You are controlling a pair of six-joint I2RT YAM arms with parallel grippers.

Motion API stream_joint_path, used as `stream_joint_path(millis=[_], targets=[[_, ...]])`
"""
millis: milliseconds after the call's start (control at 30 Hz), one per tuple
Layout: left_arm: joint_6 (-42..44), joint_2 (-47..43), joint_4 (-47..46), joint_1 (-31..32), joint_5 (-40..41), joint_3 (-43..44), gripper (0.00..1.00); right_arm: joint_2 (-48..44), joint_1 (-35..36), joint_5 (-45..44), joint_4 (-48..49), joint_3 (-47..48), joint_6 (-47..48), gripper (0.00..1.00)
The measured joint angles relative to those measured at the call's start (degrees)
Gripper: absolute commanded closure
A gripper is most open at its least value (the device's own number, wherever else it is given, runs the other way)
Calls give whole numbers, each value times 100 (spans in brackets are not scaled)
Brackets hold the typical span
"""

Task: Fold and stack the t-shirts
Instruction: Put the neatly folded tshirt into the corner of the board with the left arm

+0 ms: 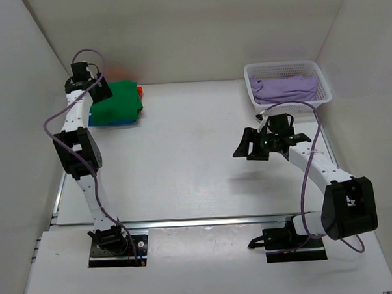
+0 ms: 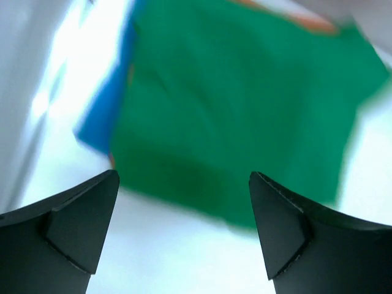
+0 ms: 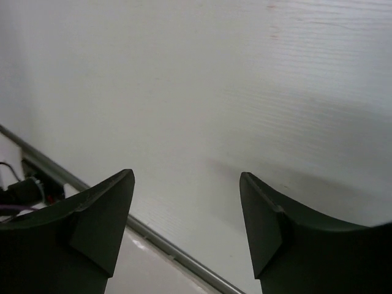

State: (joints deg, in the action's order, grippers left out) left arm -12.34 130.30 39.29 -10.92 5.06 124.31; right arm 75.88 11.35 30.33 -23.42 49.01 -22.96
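From the top camera, my left gripper (image 1: 100,90) hangs over the far-left stack. There the bright green folded cloth t-shirt (image 1: 118,101) lies on the blue folded shirt (image 1: 120,122), with only a sliver of the orange shirt (image 1: 140,91) showing behind. My arm hides how its jaws stand here. My right gripper (image 1: 250,144) is spread over the white table (image 1: 184,167). I cannot tell whether the lilac cloth (image 1: 284,88) in the white plastic mesh basket (image 1: 323,83) is a shirt.

My left wrist view is blurred, with the jaws parted and empty. If I dip now, a finger could catch the green shirt and skew the stack.

My right wrist view shows parted jaws and bare table, with a metal rail and some cables at the side.
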Motion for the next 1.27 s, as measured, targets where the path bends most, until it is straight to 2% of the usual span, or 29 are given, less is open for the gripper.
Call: stream_joint_path(millis=[33, 67, 100, 300, 400, 533, 667, 867, 1000, 1267], targets=[[-11, -439, -59, 105, -17, -562, 1, 0, -28, -111, -79, 0, 79, 27], [-24, -955, -74, 286, -39, -1174, 2, 0, -57, -275, -175, 0, 195, 17], [-31, -1403, -109, 514, -79, -1637, 2, 0, -70, -422, -260, 2, 278, 2], [-13, -4004, -660, 2184, -879, -4485, 1, -111, -219, -1307, -931, 92, 1060, 1], [94, -4776, -509, 2302, -837, -5410, 1, -302, -323, -1856, -1200, 92, 1440, 1], [278, -5473, -186, 2271, -413, -6457, 1, -695, -643, -2155, -1152, -190, 1864, 1], [466, -5871, 133, 2227, -118, -7226, 1, -997, -800, -2632, -1082, -748, 2153, 1], [588, -6297, 299, 2225, 208, -8181, 2, -1165, -468, -3397, -1075, -1390, 2288, 1], [619, -6500, 358, 2227, 247, -8345, 1, -1174, -1032, -3626, -1008, -1388, 2253, 1], [691, -7101, 232, 2199, 245, -8369, 1, -1134, -1080, -3783, -997, -1386, 2149, 1]])
